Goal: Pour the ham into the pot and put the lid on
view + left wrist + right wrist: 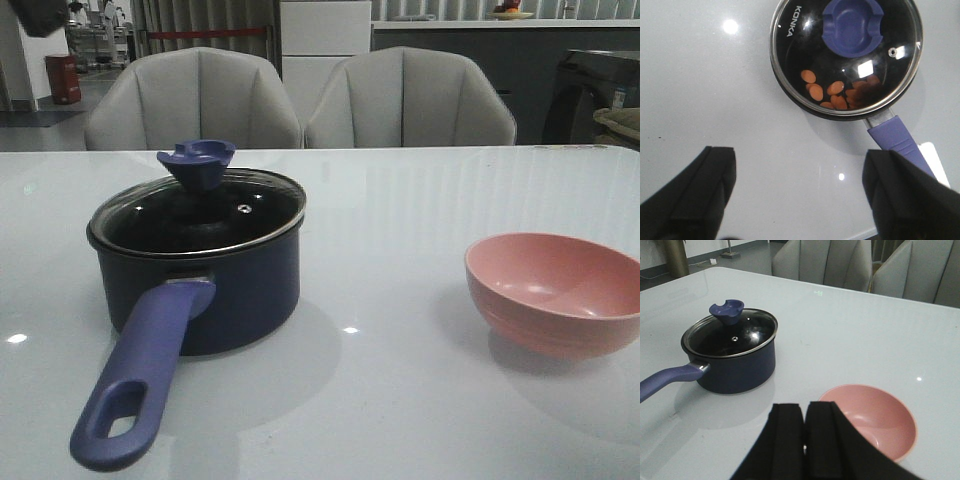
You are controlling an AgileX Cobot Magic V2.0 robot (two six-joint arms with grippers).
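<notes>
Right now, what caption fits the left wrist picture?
Ham sits inside the pot under its glass lid; open left gripper above table.

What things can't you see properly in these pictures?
- Small flat orange ham pieces: front and right wrist views show only dark glass; left wrist view shows some under the blue-purple knob.
- Long blue-purple pot handle: its end is cut off in both wrist views.
- Salmon-pink round bowl: the right hand covers its near rim.
</notes>
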